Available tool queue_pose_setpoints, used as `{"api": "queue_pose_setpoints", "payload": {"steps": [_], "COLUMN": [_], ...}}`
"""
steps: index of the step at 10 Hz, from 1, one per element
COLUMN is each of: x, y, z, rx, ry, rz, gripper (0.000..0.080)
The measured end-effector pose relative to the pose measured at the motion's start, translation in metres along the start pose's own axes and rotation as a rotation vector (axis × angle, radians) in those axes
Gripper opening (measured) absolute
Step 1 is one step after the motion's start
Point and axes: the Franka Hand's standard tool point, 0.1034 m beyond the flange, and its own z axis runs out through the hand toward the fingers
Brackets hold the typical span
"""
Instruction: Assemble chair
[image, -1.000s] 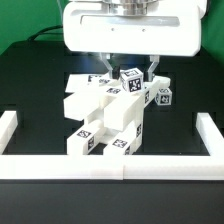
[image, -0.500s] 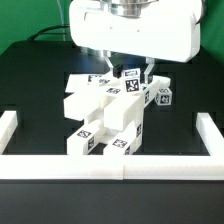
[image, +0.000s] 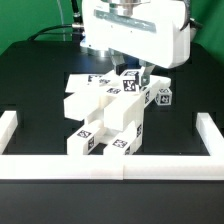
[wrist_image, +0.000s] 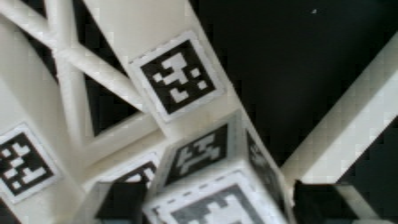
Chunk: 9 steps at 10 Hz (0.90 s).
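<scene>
Two-finger gripper narrow, seemingly clamped on small white tagged plastic nut, which sits at far end of blocky white plastic chair body. Chair body lies on black table. Step, likely: screwing on the nut. Next calls for a straight twist, no tilt.

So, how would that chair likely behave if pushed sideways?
The chair looks stiff: thick blocky parts, and cross braces show in the wrist view. Probably light, apparently plastic. Its smooth faces would likely slide on the black table rather than roll.
</scene>
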Motion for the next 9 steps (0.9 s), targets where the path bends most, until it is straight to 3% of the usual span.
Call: {"api": "queue_pose_setpoints", "payload": {"steps": [9], "x": [-0.0014], "y": [-0.0008], "z": [0.0002], "rx": [0.0], "ry": [-0.001], "rz": [0.591], "gripper": [0.0394]}}
